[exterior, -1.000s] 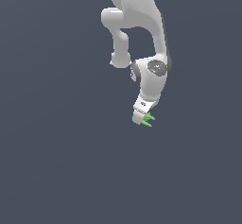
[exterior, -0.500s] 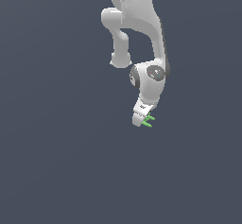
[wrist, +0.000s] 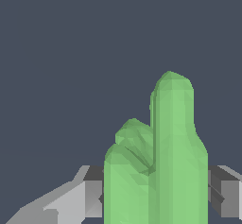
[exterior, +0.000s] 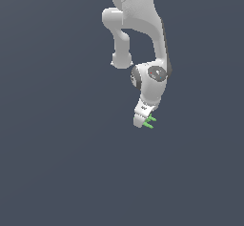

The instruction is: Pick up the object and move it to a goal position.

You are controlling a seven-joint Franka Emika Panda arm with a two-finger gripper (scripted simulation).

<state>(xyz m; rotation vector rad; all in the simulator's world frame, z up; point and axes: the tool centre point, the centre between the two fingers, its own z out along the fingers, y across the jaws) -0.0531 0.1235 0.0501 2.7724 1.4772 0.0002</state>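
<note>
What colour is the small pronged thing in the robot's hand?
Bright green pronged object, clearest in the wrist view.

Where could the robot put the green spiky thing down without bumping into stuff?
The plain grey ground is bare all around the arm in the exterior view, so any side looks free. The only crowded spot is at the gripper itself, where the green spiky thing sits between the fingers.
</note>
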